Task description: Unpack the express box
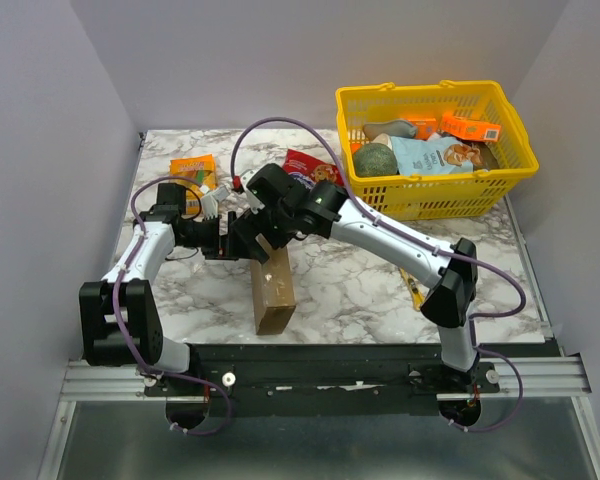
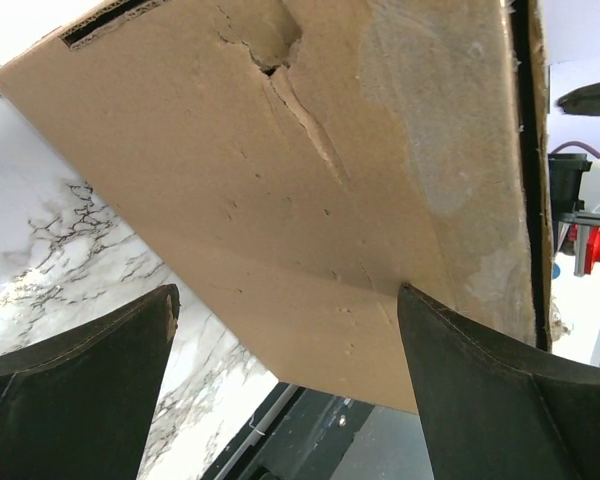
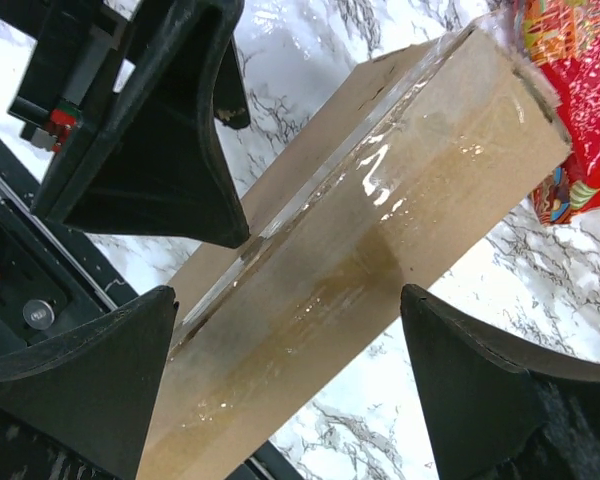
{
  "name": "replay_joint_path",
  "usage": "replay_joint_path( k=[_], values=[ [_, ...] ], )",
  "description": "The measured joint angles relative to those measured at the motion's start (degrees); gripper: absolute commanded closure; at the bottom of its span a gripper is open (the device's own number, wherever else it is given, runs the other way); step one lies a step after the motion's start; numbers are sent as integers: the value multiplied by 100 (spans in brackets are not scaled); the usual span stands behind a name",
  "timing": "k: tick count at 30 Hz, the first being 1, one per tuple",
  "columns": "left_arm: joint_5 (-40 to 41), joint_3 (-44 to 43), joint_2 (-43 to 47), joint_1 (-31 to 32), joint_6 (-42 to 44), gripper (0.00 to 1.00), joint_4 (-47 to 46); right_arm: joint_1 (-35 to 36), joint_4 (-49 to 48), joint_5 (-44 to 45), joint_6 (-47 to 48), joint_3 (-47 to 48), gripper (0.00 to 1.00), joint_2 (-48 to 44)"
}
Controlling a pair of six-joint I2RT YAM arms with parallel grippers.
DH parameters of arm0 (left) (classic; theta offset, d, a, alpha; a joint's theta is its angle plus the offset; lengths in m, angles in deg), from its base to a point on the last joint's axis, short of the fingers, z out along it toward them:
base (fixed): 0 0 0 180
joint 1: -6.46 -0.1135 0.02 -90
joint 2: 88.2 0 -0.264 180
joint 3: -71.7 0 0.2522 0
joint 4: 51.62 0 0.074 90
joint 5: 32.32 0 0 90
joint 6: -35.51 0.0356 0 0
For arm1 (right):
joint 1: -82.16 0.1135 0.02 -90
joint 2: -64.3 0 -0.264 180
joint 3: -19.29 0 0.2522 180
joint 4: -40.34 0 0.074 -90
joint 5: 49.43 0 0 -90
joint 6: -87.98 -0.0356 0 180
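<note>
Plainly both sets of jaws stand spread wide, with nothing pinched. The left gripper (image 2: pixel 287 292) faces a broad side of the express box (image 2: pixel 280 190). Its fingers (image 2: pixel 80 380) frame that panel and appear to be apart from it. The right gripper (image 3: pixel 287 292) looks down on the box's narrow taped edge, which runs diagonally between its fingers (image 3: pixel 510 400). The left gripper's dark fingers sit just beside that edge in the same view.

The box stands on one long narrow edge on the marble table (image 1: pixel 360 290), near the front rail and between the two arms. A red snack bag (image 3: pixel 580 100) lies just beyond its far end, and the yellow basket (image 1: pixel 435 200) sits well apart at the back right.

The box looks light and fairly stiff, but worn. The broad panel is torn and creased near one corner, so a hard squeeze there may buckle it. Balanced on edge, it will likely tip at a sideways nudge. The clear tape along the top is glossy and probably slippery. The better hold, I judge, is across the thin dimension, with the pads on bare cardboard below the tape.
</note>
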Motion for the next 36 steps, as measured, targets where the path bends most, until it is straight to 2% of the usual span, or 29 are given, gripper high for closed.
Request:
replay_joint_path(
  k=[11, 19, 23, 27, 30, 36],
  values=[
    [-15, 15, -11, 0, -39, 1, -81, 2, 17, 85, -9, 0, 0, 50],
    [-13, 37, -13, 0, -39, 1, -122, 9, 61, 680, -7, -363, 0, -105],
    [-13, 39, -50, 0, -42, 1, -162, -81, 125, 634, -111, -514, 12, -133],
    [-11, 39, -105, 0, -39, 1, -166, -240, 122, -35, -26, -387, 32, -22],
    [7, 39, -175, 0, -33, 1, -146, -223, 61, -409, 61, -116, 34, 166],
    [7, -101, -527, -46, 179, 1, 81, -221, 31, -612, 278, -72, 34, 177]
  ],
)
